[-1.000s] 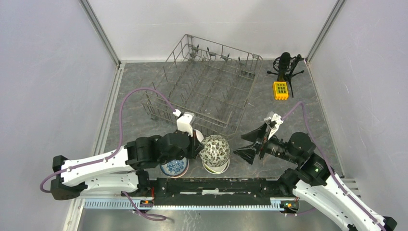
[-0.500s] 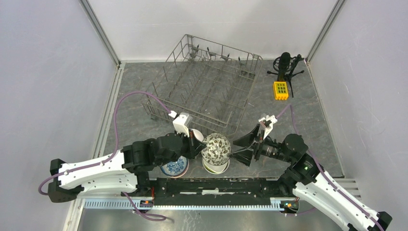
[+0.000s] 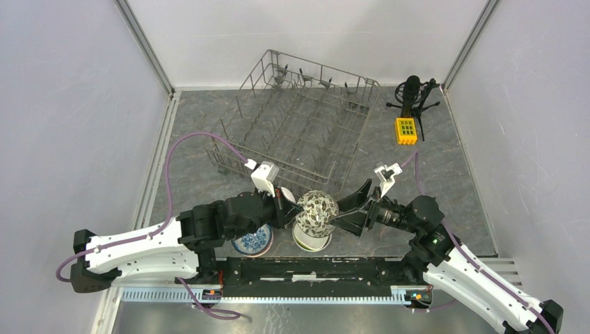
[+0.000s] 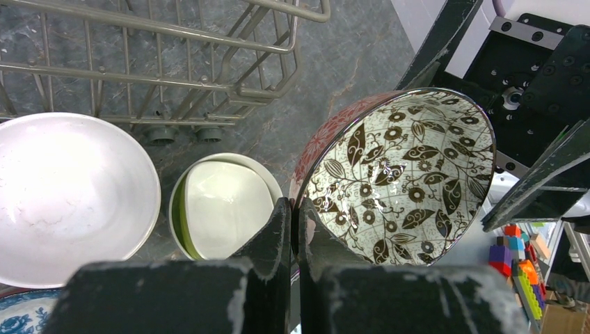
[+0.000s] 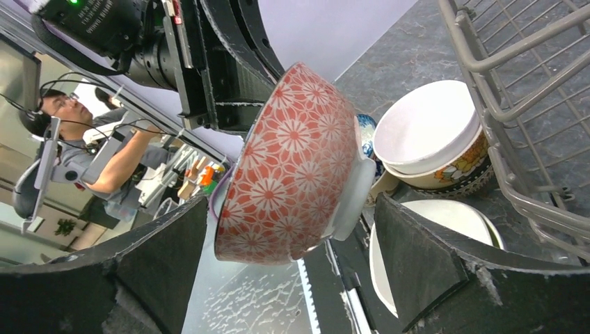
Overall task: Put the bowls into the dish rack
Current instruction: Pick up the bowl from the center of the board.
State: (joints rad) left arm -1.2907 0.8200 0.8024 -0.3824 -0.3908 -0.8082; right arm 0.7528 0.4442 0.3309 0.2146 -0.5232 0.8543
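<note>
My left gripper (image 3: 286,209) (image 4: 293,205) is shut on the rim of a tilted bowl (image 3: 317,212) (image 4: 403,174) (image 5: 292,167), held in the air; it is red floral outside and brown-leaf patterned inside. The open right gripper (image 3: 346,209) (image 5: 290,202) straddles this bowl with a gap on each side. Below stand a white bowl in a lime green one (image 4: 222,205), a blue-and-white bowl (image 3: 252,241) and a white bowl in a yellowish patterned one (image 5: 428,132). The grey wire dish rack (image 3: 299,132) (image 4: 160,76) (image 5: 515,104) holds no bowls.
A microphone on a small tripod (image 3: 412,94) and a yellow block (image 3: 405,130) stand at the back right. A black rail (image 3: 313,268) runs along the near edge between the arm bases. White walls close in the left, back and right sides.
The right gripper has swung left to the held bowl, and its open fingers now flank it. The left arm has shifted slightly, still gripping the bowl.
</note>
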